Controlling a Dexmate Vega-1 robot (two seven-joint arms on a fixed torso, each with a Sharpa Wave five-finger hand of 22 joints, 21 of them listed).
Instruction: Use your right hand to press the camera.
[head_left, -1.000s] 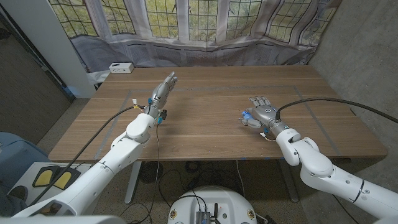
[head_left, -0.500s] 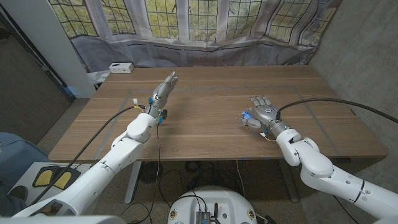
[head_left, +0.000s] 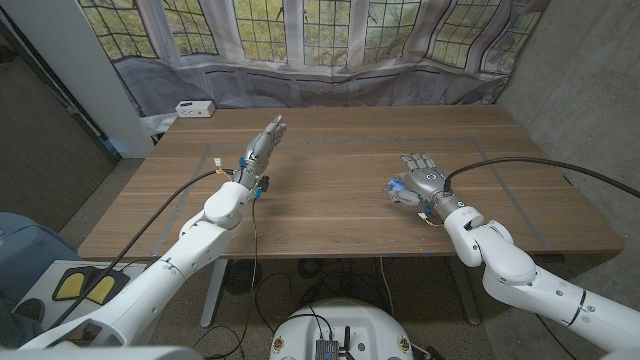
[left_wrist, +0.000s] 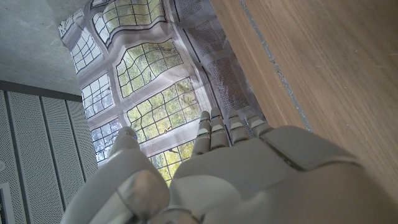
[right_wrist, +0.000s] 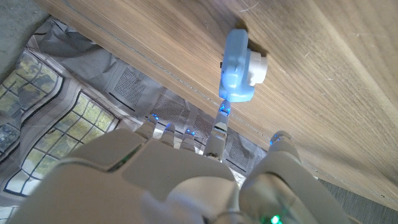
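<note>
Head view overlooks table (head_left: 340, 190); wrist views inverted, close, share window (left_wrist: 155, 106).

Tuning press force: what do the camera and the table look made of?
Camera: likely light-blue plastic with a white lens ring, smooth and slightly glossy, a toy by its look. Table: wood or wood veneer, matte brown, with visible grain lines; which of the two cannot be told.
</note>
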